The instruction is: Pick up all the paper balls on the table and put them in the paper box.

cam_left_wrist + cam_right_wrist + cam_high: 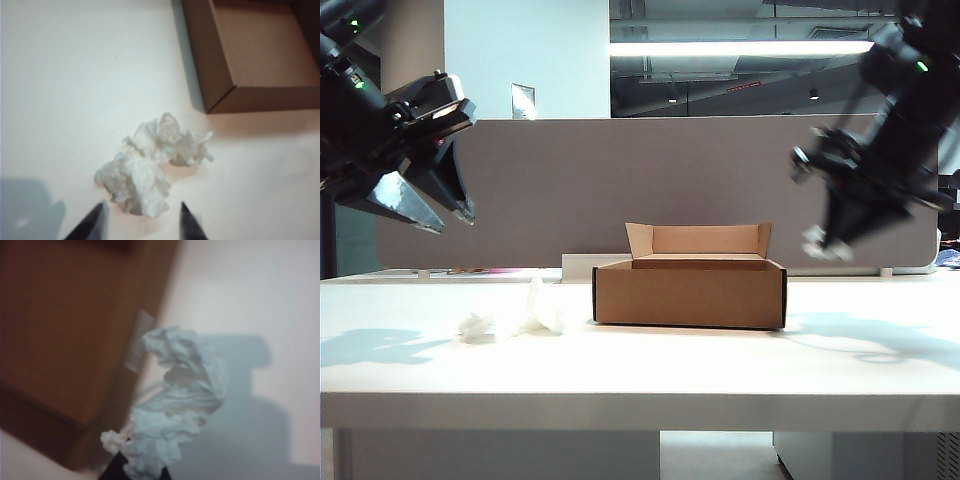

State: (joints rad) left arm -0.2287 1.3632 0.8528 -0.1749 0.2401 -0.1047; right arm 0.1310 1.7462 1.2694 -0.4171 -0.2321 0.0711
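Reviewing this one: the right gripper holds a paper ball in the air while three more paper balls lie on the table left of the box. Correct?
Not quite. The right gripper does hold a paper ball aloft, but only two paper balls lie on the table left of the paper box, as the left wrist view shows.

Bright overhead light glares off the table, casting soft shadows; the right claw is motion-blurred.

Two crumpled paper balls tabletop beside open paper box; third pincer-held.
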